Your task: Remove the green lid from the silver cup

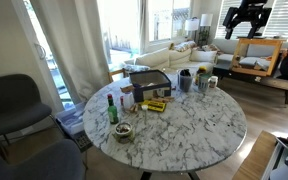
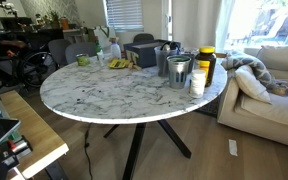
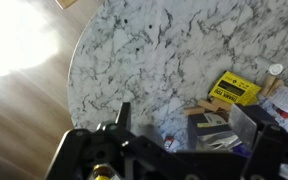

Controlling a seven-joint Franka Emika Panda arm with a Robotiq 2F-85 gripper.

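The gripper hangs high in the air with its fingers apart and nothing between them. In an exterior view it sits out past the 2 o'clock edge of the round marble table, well clear of everything on it. In the wrist view the gripper frames bare marble, with a yellow box at 2 o'clock and clutter at 4 o'clock; the cup cannot be picked out there. Moving outward, the silver cup stands upright in a tight cluster near the table's 1 o'clock rim, with a white lidded bottle just beside it at 3 o'clock. The green lid appears to sit flat over the cup's mouth, though it is too small to make out how it seats. Seen from the opposite side, the cup and lid are at the near side of the cluster, with the bottle at 4 o'clock. The lid is probably light, stiff plastic with a smooth, shallow edge, so it should be pinched across its width from straight above. The cup looks light, smooth metal, so a snug lid may lift or tip it, and its close neighbours leave little room for the fingers.
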